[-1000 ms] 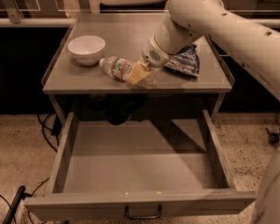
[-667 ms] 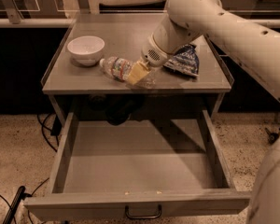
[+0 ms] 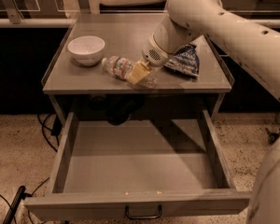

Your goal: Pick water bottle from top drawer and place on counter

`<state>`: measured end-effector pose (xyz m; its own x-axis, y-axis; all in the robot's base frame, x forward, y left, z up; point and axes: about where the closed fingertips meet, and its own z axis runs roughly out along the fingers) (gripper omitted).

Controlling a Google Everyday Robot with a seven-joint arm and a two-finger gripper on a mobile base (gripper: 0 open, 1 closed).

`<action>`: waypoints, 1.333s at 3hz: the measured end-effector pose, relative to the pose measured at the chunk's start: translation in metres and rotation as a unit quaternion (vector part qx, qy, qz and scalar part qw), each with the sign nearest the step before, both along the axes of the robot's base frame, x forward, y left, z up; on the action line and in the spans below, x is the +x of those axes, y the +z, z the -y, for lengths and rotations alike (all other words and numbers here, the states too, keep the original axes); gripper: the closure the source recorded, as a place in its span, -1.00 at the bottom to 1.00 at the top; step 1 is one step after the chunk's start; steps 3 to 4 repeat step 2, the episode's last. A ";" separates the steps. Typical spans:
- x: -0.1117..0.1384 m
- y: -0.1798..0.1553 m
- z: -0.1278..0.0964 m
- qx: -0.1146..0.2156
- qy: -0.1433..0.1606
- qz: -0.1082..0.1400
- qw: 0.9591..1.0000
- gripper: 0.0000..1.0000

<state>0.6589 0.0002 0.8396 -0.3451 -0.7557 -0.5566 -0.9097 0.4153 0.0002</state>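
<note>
The water bottle [image 3: 115,67] lies on its side on the counter [image 3: 130,36], near the front edge, right of a white bowl. It is clear and ribbed, with a red-and-white label band. My gripper [image 3: 141,74] is down at the bottle's right end, touching or straddling it, with the white arm reaching in from the upper right. The top drawer [image 3: 140,199] is pulled fully out below the counter. Its inside holds nothing that I can see, and its dark loop handle [image 3: 143,213] shows at the front.
A white bowl [image 3: 86,49] stands at the counter's left. A dark blue crinkled snack bag [image 3: 185,62] lies at the right, partly behind the arm. Cables run over the speckled floor at the left. The arm's lower body fills the right edge.
</note>
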 end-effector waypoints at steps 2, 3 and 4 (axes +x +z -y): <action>0.000 0.000 0.000 0.000 0.000 0.000 1.000 -1.00; 0.000 0.000 0.000 0.000 0.000 0.000 1.000 -1.00; 0.000 0.000 0.000 0.000 0.000 0.000 1.000 -1.00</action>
